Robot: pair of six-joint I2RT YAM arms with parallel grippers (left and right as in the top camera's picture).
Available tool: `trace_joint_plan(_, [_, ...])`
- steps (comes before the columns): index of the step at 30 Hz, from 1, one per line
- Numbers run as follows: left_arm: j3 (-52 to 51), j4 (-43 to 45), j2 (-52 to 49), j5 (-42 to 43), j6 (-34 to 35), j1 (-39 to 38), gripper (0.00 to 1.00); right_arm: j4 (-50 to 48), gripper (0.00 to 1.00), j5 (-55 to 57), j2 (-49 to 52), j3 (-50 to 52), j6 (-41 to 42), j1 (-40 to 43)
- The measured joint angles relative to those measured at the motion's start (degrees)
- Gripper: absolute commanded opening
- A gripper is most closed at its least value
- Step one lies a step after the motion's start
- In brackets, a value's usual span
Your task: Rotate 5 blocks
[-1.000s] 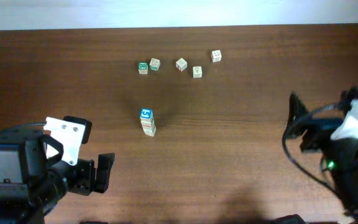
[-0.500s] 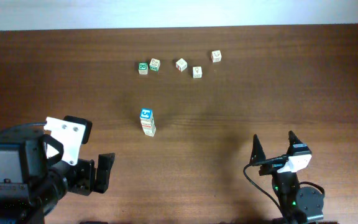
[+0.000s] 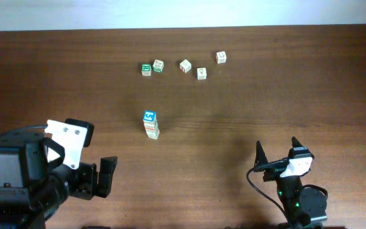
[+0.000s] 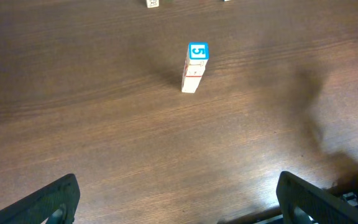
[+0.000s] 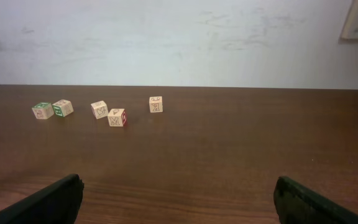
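1. The stack of blocks, with a blue-faced block on top, stands upright on the surface. I cannot tell how many blocks it holds.
2. Beyond the stack and well apart from it lies a row of loose cubes.
3. The blocks look like light, rigid, smooth wood. Pinch opposite side faces, topmost block first, because the stack looks easy to topple.
4. The left end effector and right end effector sit well short of the stack, both gaping wide and empty.
5. No containers are visible.

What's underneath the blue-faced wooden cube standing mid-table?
Pale wooden cubes stacked in a column, one showing red print, carry the blue-faced cube. Their count and covered top faces cannot be seen.
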State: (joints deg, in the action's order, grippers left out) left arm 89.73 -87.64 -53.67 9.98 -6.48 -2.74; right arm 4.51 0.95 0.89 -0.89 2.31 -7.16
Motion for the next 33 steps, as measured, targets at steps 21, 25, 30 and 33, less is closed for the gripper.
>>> trace_joint_plan(21, [-53.27,63.23,32.85,-9.68,-10.21,3.43,0.99,-0.02,0.98,-0.04,-0.09,0.04,-0.59,0.02])
trace_joint_plan(25, [-70.05,75.34,42.38,-9.86,-12.66,4.42,0.99,-0.04,0.98,-0.02,-0.2,0.04,-0.63,0.07])
trace_joint_plan(30, [-85.68,85.42,51.87,-10.03,-13.55,5.03,0.99,-0.04,0.98,-0.07,-0.26,0.04,-0.79,0.07])
trace_joint_plan(33, [-88.3,83.58,52.63,-10.03,-13.94,5.03,0.99,-0.04,0.98,-0.04,-0.26,0.04,-0.74,0.07])
